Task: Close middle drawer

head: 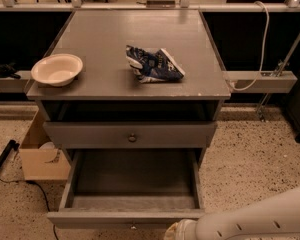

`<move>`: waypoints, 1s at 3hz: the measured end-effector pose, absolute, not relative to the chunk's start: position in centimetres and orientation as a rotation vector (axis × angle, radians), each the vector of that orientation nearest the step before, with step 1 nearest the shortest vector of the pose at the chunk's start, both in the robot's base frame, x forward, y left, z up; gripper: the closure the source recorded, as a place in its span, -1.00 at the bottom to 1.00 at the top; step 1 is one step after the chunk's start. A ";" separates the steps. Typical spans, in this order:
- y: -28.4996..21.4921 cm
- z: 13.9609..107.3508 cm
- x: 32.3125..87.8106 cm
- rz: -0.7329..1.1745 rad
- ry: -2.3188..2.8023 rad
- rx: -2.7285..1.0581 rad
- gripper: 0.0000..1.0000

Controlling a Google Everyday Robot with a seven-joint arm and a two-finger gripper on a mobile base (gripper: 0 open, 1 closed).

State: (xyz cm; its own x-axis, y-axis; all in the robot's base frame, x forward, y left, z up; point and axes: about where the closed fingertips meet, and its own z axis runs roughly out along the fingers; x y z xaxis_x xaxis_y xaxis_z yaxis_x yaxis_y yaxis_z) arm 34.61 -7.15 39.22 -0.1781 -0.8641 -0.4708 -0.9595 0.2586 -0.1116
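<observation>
The middle drawer [132, 184] is pulled far out of the grey cabinet, and its inside is bare. Its flat front [115, 218] lies at the bottom edge of the view, with the knob just showing at the frame's edge. Above it is the uppermost knobbed front [132, 134], with a dark gap over it. The lowest front is hidden under the open drawer. My gripper [174, 231] is at the end of the white arm [255, 221] coming in from the lower right. It is right at the middle drawer's front, a little right of centre and mostly cut off by the frame.
On the cabinet top [115, 44] stand a cream bowl [57, 69] at the left and a crumpled blue snack bag [152, 64] near the middle. A cardboard box [37, 156] sits on the floor left of the cabinet. A white cable and rail [260, 81] are at the right.
</observation>
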 end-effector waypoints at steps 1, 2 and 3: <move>-7.2 39.2 34.6 0.290 2.095 -1.653 0.18; -7.1 39.0 34.2 0.286 2.100 -1.655 -0.29; -6.5 37.5 35.2 0.246 2.098 -1.679 -0.91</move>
State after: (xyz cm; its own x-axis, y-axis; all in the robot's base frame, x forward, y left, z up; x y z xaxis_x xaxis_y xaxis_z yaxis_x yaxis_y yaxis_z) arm 35.21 -6.47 37.49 -0.1664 -0.8818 -0.4412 -0.9599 0.2472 -0.1321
